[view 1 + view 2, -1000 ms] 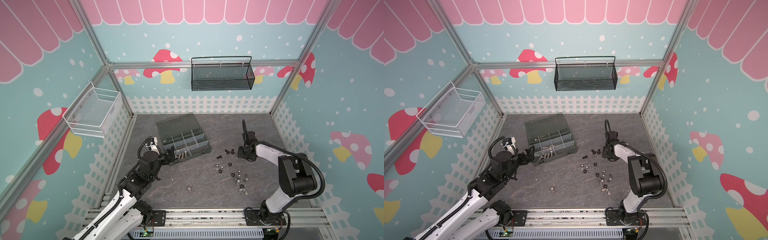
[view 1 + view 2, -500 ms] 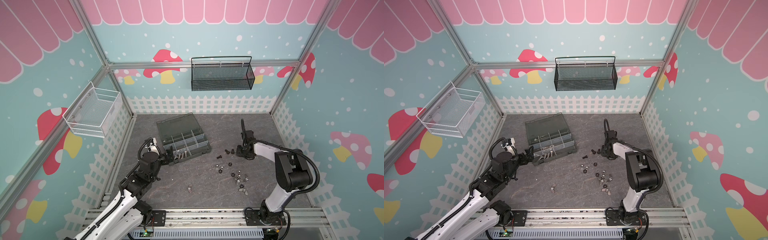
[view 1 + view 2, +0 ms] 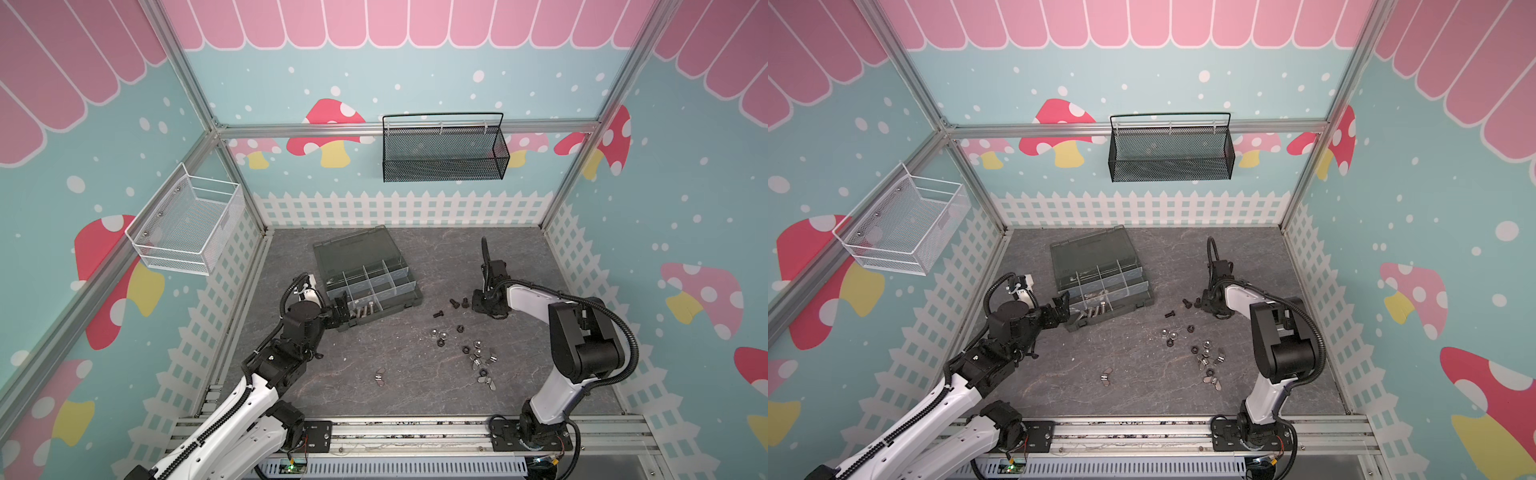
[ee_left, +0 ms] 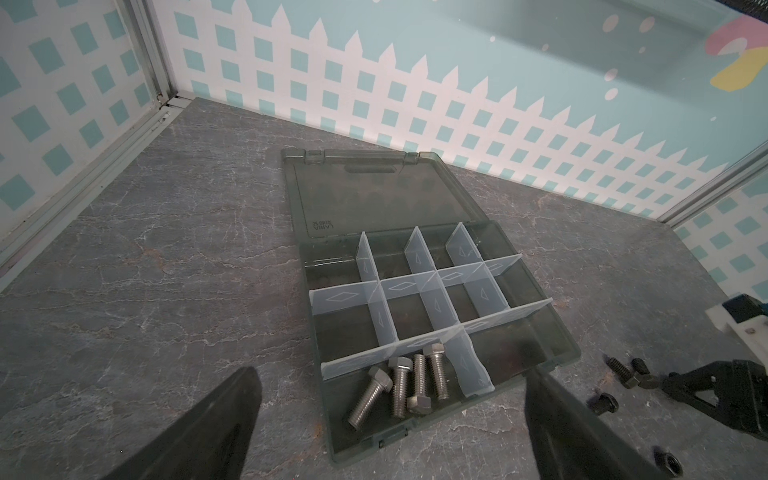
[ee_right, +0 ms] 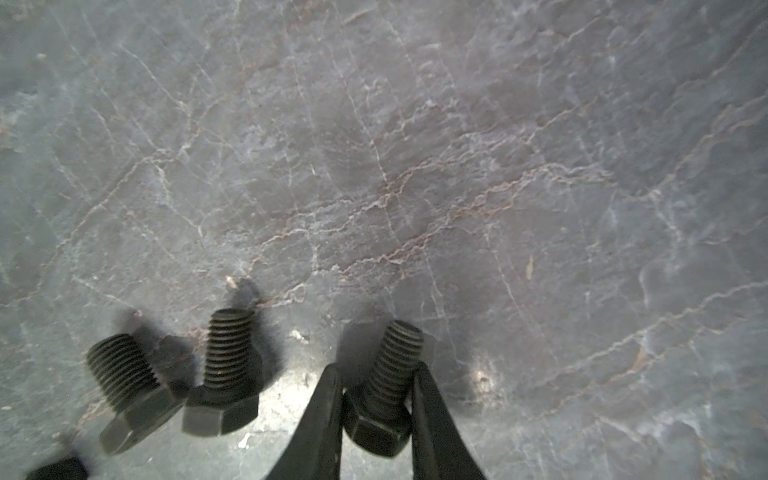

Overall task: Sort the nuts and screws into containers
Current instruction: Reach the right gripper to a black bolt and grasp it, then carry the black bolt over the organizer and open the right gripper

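now right tool clamped onto black screw, earlier half-open; left tool still spread wide.

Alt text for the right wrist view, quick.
The right gripper is shut on the threaded shank of a black screw, down at the grey stone-look table. Two more black screws lie loose beside it.

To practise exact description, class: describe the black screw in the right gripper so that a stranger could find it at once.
Start at the open grey box, then look right in a top view to the right gripper, low over the table. Of the short black screws lying there, this screw alone is pinched at its thread between the jaws; the neighbours lie free.
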`<state>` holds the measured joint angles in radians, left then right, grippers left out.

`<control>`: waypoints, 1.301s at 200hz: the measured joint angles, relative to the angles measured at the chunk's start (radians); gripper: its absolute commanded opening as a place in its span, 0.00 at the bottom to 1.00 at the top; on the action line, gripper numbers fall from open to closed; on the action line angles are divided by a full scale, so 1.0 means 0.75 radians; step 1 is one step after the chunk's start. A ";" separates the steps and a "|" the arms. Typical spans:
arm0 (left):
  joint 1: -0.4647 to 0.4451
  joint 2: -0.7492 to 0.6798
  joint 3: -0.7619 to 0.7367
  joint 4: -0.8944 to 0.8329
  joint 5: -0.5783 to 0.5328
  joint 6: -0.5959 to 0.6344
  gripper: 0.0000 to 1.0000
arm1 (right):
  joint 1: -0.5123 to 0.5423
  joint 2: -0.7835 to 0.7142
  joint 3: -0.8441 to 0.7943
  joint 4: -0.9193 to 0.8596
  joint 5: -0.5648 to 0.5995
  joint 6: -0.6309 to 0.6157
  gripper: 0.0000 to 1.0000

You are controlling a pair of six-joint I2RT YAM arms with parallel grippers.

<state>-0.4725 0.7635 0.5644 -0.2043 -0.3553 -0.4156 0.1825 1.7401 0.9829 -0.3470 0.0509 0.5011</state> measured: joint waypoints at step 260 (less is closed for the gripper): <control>0.002 -0.033 0.000 -0.006 -0.001 -0.080 0.99 | 0.626 0.308 0.674 -0.170 -0.060 -0.014 0.00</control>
<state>-0.4713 0.7387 0.5644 -0.2089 -0.3561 -0.4759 0.6518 1.9713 1.4883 -0.4747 0.0059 0.4904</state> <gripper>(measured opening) 0.994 0.245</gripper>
